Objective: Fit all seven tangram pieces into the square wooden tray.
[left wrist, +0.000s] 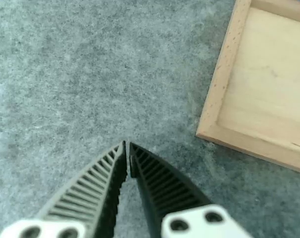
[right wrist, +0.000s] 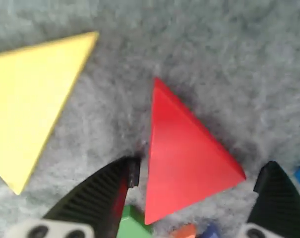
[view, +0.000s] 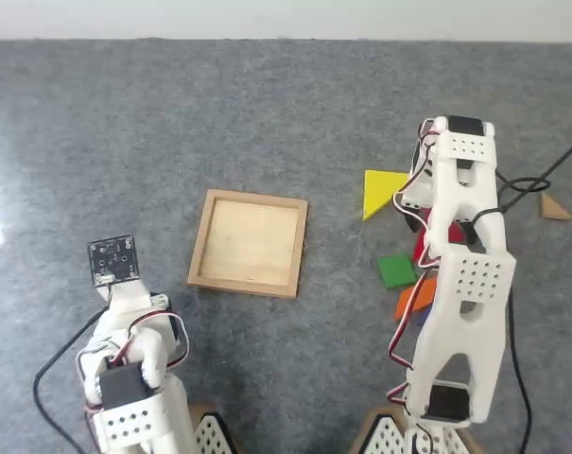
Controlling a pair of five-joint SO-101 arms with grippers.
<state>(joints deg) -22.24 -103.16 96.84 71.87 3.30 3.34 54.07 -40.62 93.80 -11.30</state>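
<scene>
The left fingers sit low over the bench just beside the tray. They are all but closed, with only a slit between the tips, and they hold nothing. The tray has no pieces in it, so the task looks barely begun.

The pieces lie in a cluster to the right, well apart from the tray. The yellow triangle is nearest it, with the green square and orange piece further right, partly under the right arm. A tan triangle lies alone at the far right.

The right fingers are spread wide and straddle the red triangle, gripping nothing yet. One tip is just beside a straight edge of the triangle, and the other stands off from the opposite corner.

The step in hand seems to be picking up the red triangle. A pinch from edge to corner is likely to make it swivel. To prevent that, keep the tips down at bench level and centre the near tip along its edge. Then close slowly, so the far tip meets the corner squarely. Lift straight up, because the green square lies close behind the fingers and could be nudged. Turning the wrist before the drop should let an edge lie flush along the tray's rim.
</scene>
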